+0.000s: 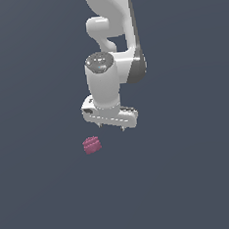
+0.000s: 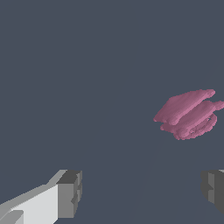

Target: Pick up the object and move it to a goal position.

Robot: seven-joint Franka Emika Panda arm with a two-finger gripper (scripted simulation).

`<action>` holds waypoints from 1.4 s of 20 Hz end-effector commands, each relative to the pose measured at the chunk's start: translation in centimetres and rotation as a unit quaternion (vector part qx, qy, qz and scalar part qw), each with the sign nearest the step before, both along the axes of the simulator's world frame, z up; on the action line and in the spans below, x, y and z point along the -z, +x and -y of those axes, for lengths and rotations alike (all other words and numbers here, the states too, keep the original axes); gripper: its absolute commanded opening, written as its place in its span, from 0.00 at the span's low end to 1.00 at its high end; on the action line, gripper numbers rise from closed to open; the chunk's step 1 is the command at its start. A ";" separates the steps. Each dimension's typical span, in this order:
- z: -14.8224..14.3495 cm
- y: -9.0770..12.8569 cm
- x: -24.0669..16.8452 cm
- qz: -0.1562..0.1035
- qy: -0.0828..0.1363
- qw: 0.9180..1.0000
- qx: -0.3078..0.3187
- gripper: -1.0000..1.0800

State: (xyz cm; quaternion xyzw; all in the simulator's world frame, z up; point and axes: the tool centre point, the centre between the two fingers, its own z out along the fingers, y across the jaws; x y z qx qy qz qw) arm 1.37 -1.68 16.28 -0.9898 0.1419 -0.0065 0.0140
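Observation:
The object (image 1: 92, 145) is a small magenta-pink lumpy block with a bumpy top, lying on the dark grey floor. My white gripper (image 1: 110, 127) hangs above it, a little toward the exterior view's right, and does not touch it. In the wrist view the object (image 2: 188, 114) lies ahead of the gripper (image 2: 142, 192), off to the side of one grey fingertip (image 2: 213, 190). The other fingertip (image 2: 70, 192) is far from it. The jaws are wide apart and hold nothing.
The white arm (image 1: 112, 33) rises behind the gripper toward the top of the exterior view. A plain dark grey surface (image 1: 191, 178) lies all around.

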 end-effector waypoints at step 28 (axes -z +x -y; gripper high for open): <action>9.8 1.8 5.7 -0.013 -0.007 0.909 0.417 0.96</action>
